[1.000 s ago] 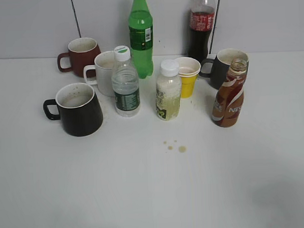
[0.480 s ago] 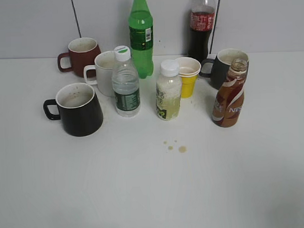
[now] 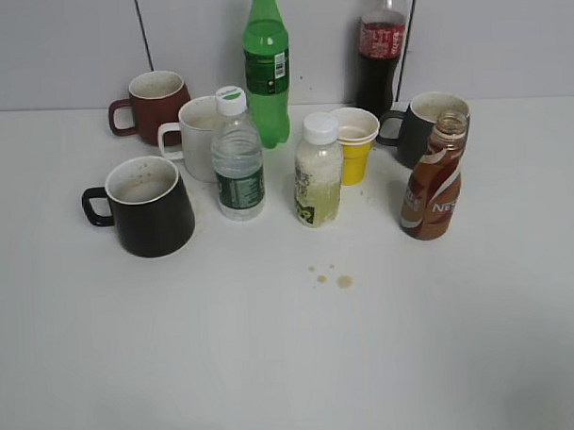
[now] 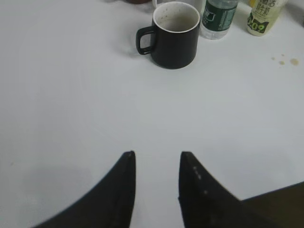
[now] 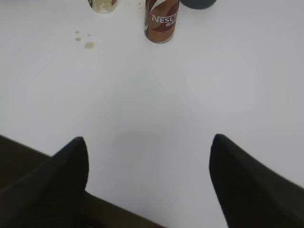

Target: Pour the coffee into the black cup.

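Note:
The coffee is a brown Nescafe bottle (image 3: 434, 182) with its cap off, standing upright at the right of the table. It also shows at the top of the right wrist view (image 5: 162, 21). A black cup (image 3: 150, 206) with a pale inside stands empty at the front left, handle to the left, and shows in the left wrist view (image 4: 175, 34). My left gripper (image 4: 156, 154) is open and empty, high over bare table well short of the black cup. My right gripper (image 5: 148, 137) is wide open and empty, near the table's front edge, well short of the bottle. Neither gripper shows in the exterior view.
A second dark mug (image 3: 423, 125) stands behind the coffee bottle. A water bottle (image 3: 237, 155), a pale drink bottle (image 3: 318, 171), a yellow paper cup (image 3: 354, 145), a white mug (image 3: 198, 138), a red-brown mug (image 3: 156, 106), a green bottle (image 3: 266, 69) and a cola bottle (image 3: 379, 47) crowd the back. Brown drips (image 3: 332, 275) mark the table.

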### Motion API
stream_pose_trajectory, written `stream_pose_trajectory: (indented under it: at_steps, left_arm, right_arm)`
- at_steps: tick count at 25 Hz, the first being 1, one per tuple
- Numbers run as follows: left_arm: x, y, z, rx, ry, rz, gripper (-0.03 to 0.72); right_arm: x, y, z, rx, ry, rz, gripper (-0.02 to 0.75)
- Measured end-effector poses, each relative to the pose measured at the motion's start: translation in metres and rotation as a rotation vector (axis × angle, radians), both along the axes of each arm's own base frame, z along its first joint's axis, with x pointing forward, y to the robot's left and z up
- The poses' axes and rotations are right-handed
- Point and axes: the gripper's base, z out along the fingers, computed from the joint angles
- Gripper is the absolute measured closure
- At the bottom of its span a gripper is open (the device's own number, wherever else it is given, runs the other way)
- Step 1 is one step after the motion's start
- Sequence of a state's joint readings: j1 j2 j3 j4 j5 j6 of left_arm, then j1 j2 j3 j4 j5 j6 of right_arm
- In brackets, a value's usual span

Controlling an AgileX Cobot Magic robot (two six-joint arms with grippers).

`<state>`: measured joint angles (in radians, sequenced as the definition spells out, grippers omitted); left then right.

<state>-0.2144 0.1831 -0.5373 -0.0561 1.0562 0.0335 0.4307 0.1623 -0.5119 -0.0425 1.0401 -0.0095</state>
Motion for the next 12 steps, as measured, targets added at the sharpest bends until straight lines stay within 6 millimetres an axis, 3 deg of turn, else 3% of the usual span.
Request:
stream_pose_trajectory:
  at_steps: [9,12]
  left_arm:
    - [-0.0001,0.0001,-0.0001,0.000,-0.001,0.004,0.446]
    - [-0.0019,0.0012,0.0002,-0.003,-0.013,0.039,0.446]
  right_arm:
    - [0.0000,0.0000,0.0000,0.000,0.000,-0.003,0.145]
    - [0.0004,-0.0015,-0.0001,0.000,0.001,-0.078,0.146]
